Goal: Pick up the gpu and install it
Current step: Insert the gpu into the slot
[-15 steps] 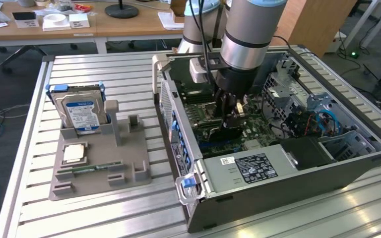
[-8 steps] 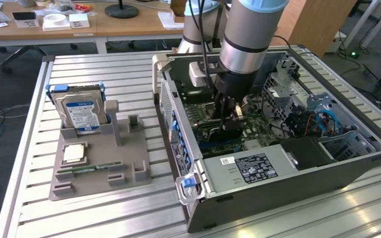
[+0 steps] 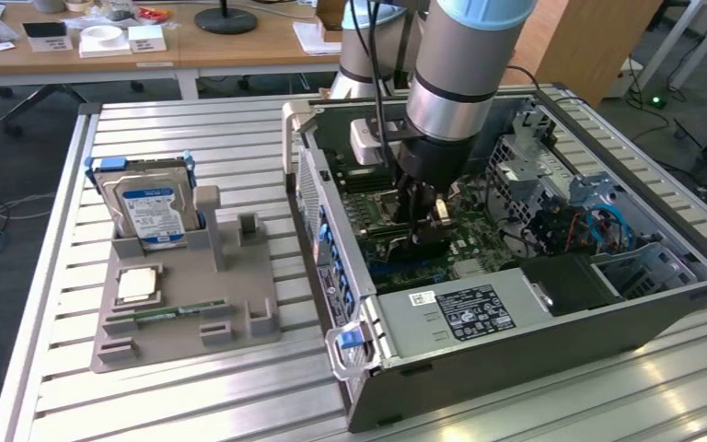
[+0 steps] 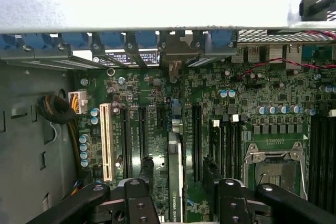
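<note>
Wrist view, gpu (image 4: pixel 176 182): slim dark card seen edge-on, standing upright on the motherboard (image 4: pixel 157 98) in line with a long expansion slot. Whether its edge connector is fully home cannot be told.
Gripper (image 4: pixel 178 167): straddles the card from above. The fingers (image 4: pixel 147 169) are spread, one on each side, and green board shows between each pad and the card, so nothing appears grasped.
Step in hand (judged): seating the card in its slot.
Doing it well: keep the card upright and parallel to the slot, bear evenly along its length rather than at one end, and bring the bracket end squarely to the blue rear retainers (image 4: pixel 113 39).
Neighbours to spare: white PCI slot (image 4: pixel 106 140); CPU socket (image 4: pixel 273 169).
Exterior view, computer case (image 3: pixel 514 350): open, lying on its side on the slatted table (image 3: pixel 206 396). The arm (image 3: pixel 464 74) reaches down into it. The grey parts holder (image 3: pixel 169 341) with the hard drive (image 3: pixel 157 207) stands well apart, on the exterior view's left.
</note>
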